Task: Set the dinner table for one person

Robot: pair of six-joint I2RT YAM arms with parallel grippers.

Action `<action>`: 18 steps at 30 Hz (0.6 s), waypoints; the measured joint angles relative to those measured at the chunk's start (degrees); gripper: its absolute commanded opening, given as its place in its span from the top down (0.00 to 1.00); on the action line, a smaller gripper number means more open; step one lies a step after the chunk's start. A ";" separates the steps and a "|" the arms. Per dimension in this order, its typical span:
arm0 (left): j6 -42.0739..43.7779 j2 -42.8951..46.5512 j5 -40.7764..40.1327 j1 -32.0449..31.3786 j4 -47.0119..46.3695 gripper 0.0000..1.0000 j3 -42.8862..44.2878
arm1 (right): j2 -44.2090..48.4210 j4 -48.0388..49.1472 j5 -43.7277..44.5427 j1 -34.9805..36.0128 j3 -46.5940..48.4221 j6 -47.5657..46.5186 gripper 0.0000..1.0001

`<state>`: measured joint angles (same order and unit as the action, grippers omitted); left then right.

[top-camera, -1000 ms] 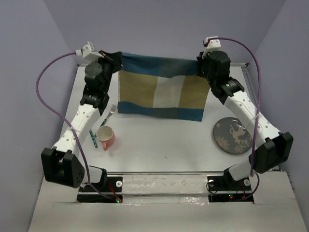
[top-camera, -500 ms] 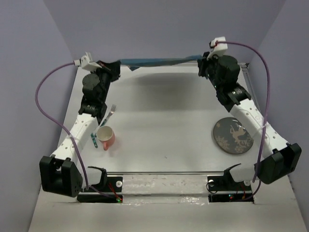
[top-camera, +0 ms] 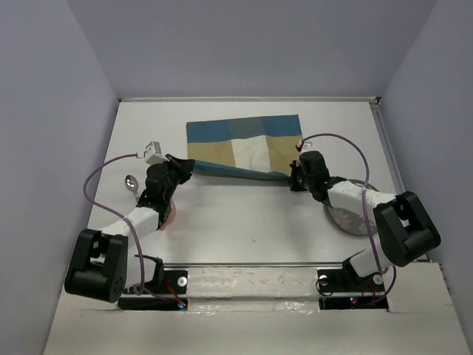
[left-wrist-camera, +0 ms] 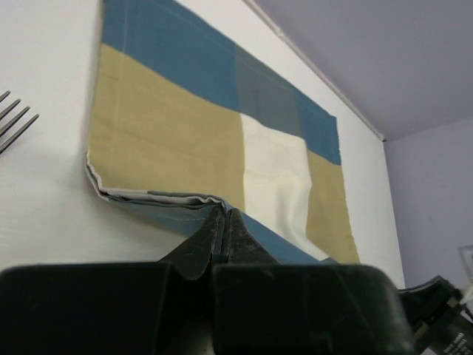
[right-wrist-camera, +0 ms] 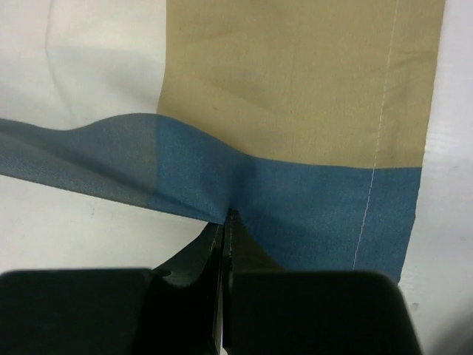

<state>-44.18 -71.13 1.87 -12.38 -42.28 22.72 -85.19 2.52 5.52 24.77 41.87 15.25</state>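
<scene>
The blue, tan and white checked placemat [top-camera: 240, 142] lies spread on the far middle of the white dinner table [top-camera: 244, 214]. Its near edge is lifted and slightly folded under. My left gripper [top-camera: 191, 167] is shut on the near left corner, seen in the left wrist view [left-wrist-camera: 224, 214] pinching the blue hem of the placemat [left-wrist-camera: 192, 140]. My right gripper [top-camera: 293, 177] is shut on the near right corner, and in the right wrist view [right-wrist-camera: 228, 216] it pinches the placemat's blue band [right-wrist-camera: 310, 207].
A dark patterned plate [top-camera: 353, 219] lies at the right, partly under my right arm. A pink cup [top-camera: 170, 217] peeks from under my left arm. A spoon [top-camera: 131, 182] lies at the left. Fork tines [left-wrist-camera: 13, 122] show left of the placemat.
Both arms have drawn back toward the near side and come down. The placemat, held up at the far edge before, now lies spread on the table.
</scene>
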 measured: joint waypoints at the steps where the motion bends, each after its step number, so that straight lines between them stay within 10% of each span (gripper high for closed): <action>1: 0.02 1.07 0.11 0.00 -0.76 1.00 -0.44 | 0.13 0.83 -0.35 0.17 -0.96 0.94 1.00; 14: 0.66 11.19 -0.07 0.44 -2.29 1.00 -9.62 | 5.33 -0.46 -2.01 4.44 -7.19 7.52 1.00; 18: 0.59 13.38 -0.33 0.52 -2.08 0.91 -9.64 | 6.91 -3.48 -1.51 6.21 -7.21 8.96 0.63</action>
<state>-43.59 -57.76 1.54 -11.86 -44.36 13.08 -78.28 -0.95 4.01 30.98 34.65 24.21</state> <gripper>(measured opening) 0.036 0.094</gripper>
